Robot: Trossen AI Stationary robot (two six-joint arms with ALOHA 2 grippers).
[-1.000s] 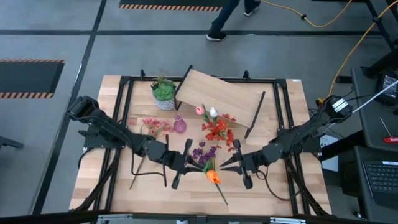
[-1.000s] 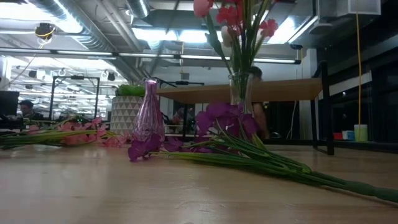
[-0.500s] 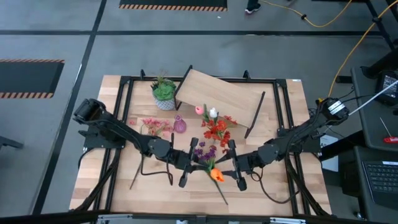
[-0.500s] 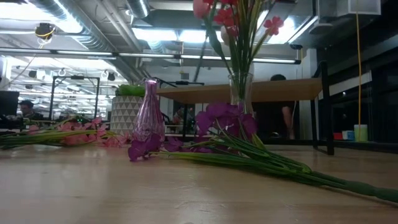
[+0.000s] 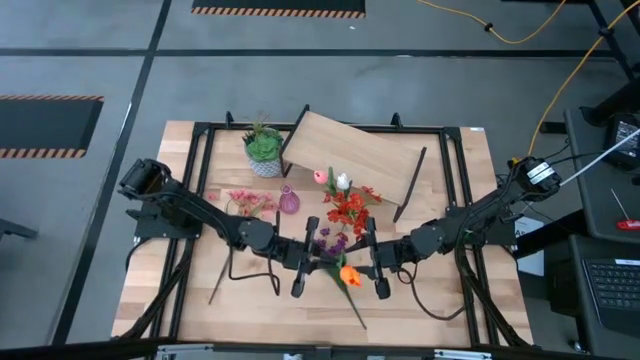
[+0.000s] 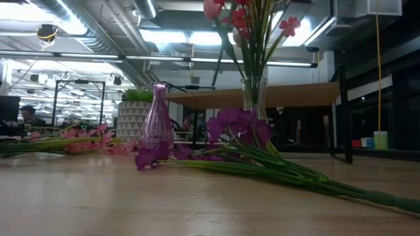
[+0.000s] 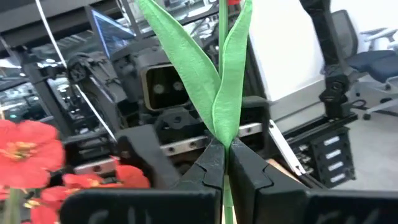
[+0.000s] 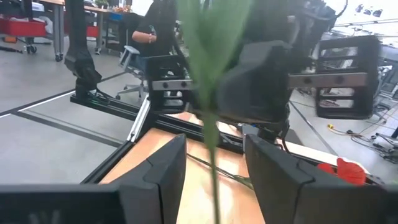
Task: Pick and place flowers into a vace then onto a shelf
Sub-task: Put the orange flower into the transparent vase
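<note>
Found the right gripper (image 5: pixel 373 262) drawn in closer to the table's (image 5: pixel 440 300) middle than a second before, and its fingers (image 8: pixel 163 168) spread from narrow to about half open, standing now on either side of a green stalk without touching it. Found the left gripper (image 5: pixel 312 262) also shifted a little inward, facing the right one, its fingers (image 7: pixel 208 168) pinched tight on the stalk of the orange tulip (image 5: pixel 348 276), just under the leaves. Placed the tulip between the two grippers, near the table's front middle, its head raised beside the right gripper. Could not tell from above whether the stalk's far end was clear of the wood. Judged this a handover or a re-grip being prepared: one stem under control, not yet in any vase, and the right fingers not yet closed on it. Saw the tall glass vase (image 6: pixel 253 98) already holding red flowers (image 5: pixel 348 210) with a pink and a white tulip, standing just in front of the shelf (image 5: pixel 355 155) rather than on it. Saw the small purple vase (image 5: pixel 289 202) empty, to its left. Left lying on the table: the pink blossoms (image 5: pixel 248 202) and the purple clusters (image 5: pixel 330 243).
</note>
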